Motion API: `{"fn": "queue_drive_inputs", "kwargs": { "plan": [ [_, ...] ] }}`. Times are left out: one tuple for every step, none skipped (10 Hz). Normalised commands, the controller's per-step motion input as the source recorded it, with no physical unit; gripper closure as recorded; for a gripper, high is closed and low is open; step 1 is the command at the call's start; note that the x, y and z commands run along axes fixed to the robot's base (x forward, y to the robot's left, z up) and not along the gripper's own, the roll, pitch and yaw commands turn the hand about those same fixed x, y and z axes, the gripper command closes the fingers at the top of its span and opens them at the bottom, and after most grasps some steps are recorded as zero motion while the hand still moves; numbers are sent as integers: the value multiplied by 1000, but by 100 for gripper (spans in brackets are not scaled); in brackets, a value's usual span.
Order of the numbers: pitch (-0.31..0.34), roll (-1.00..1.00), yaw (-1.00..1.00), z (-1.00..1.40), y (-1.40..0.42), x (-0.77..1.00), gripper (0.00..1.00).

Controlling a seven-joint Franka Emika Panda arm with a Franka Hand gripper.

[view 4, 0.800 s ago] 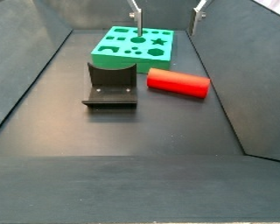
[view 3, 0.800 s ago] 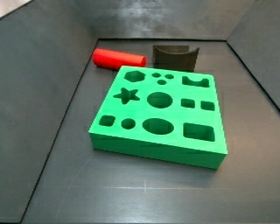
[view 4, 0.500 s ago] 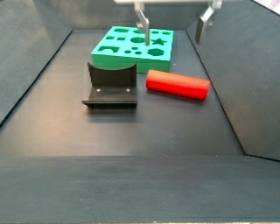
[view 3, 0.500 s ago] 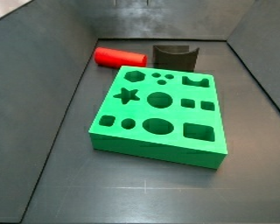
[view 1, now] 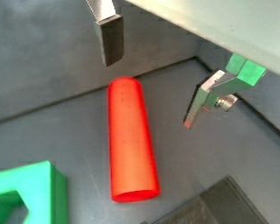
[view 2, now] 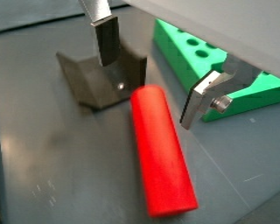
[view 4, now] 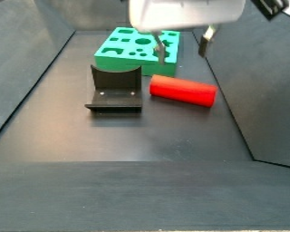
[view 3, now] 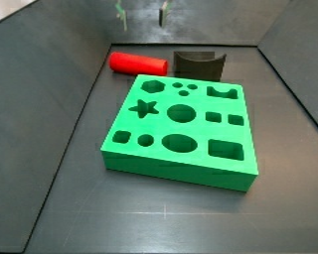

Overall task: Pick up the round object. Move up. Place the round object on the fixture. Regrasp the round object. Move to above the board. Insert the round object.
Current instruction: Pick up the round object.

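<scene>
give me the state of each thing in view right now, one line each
round object: lying on its side on the floor, not gripped, between the fixture and the side wall.
gripper: open, above the round object, fingers on either side of it and clear of it.
fixture: standing on the floor, notch empty.
board: flat on the floor, all visible holes empty.

Dark floor (view 3: 162,213): board (view 3: 179,129), fixture (view 4: 115,89), round object (view 4: 184,90); gripper (view 4: 184,47) apparently above.
</scene>
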Motion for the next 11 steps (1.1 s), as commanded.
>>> {"fn": "queue_drive_inputs", "kwargs": {
  "plan": [
    [-194,221,863,-620,0,-146,0],
    [-206,211,894,-466,0,-111,0],
    [-210,234,843,-397,-166,-157,0],
    [-219,237,769,-466,-166,-211,0],
    [-169,221,591,-371,-337,-260,0],
    [-166,189,657,-220,-414,-346,0],
    [-120,126,669,-223,-429,-243,0],
    [-84,164,480,-320,-54,0,0],
    [-63,209,369,-326,0,0,0],
    [-63,220,331,-320,0,0,0],
    [-106,219,323,-377,-60,-20,0]
  ]
}}
